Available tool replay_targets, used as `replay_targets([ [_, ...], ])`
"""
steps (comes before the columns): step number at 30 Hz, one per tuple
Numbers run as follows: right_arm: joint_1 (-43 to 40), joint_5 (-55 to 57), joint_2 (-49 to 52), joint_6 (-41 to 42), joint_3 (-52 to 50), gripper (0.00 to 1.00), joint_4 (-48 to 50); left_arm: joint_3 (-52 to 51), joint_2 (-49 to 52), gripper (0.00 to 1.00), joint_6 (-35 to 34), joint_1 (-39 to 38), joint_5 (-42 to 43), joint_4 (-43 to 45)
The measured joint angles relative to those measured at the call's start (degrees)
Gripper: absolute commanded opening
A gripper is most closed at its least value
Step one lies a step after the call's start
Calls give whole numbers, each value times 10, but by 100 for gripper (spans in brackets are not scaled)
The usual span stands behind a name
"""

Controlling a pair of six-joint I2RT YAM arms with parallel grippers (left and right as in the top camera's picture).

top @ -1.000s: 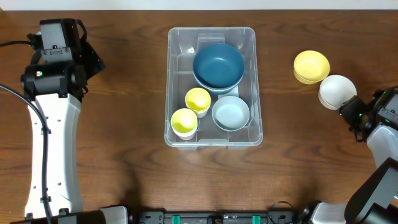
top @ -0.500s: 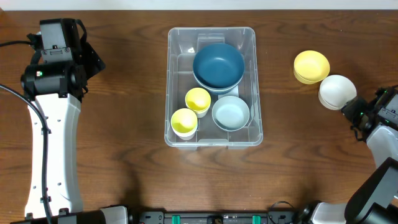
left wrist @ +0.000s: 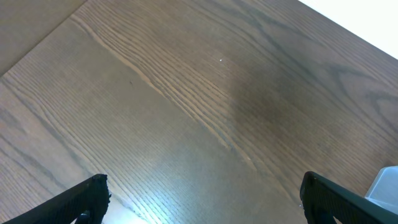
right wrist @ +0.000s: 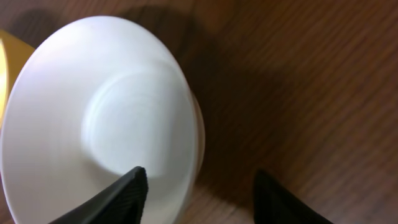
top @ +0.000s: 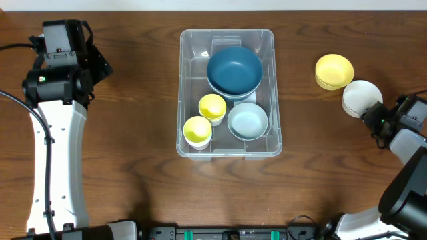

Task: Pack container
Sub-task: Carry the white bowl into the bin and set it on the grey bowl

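Note:
The clear plastic container (top: 189, 80) stands at the table's middle. It holds a dark blue bowl (top: 234, 71), a light blue bowl (top: 247, 121) and two yellow cups (top: 212, 107) (top: 197, 131). A white bowl (top: 360, 97) (right wrist: 99, 118) and a yellow bowl (top: 333, 71) sit on the table at the right. My right gripper (top: 371, 115) (right wrist: 199, 193) is open, one finger over the white bowl's inside, the other outside its rim. My left gripper (left wrist: 202, 202) is open and empty over bare table at the far left.
The left arm (top: 57, 87) stands along the table's left side. The container's corner (left wrist: 388, 183) shows at the right edge of the left wrist view. The yellow bowl's edge (right wrist: 6, 68) shows left of the white bowl in the right wrist view.
My right gripper has shifted slightly left toward the white bowl, its fingers now astride the rim. The left arm has not moved.

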Motion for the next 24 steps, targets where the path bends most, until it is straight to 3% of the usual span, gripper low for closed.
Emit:
replay_targets([
  [5, 0, -10, 1, 4, 0, 33, -1, 0, 0, 98, 0, 0, 0, 0],
  [11, 0, -15, 1, 4, 0, 30, -5, 0, 0, 98, 0, 0, 0, 0],
  [19, -2, -17, 0, 6, 0, 6, -40, 0, 0, 98, 0, 0, 0, 0],
  [24, -9, -18, -27, 7, -1, 5, -80, 0, 0, 98, 0, 0, 0, 0],
])
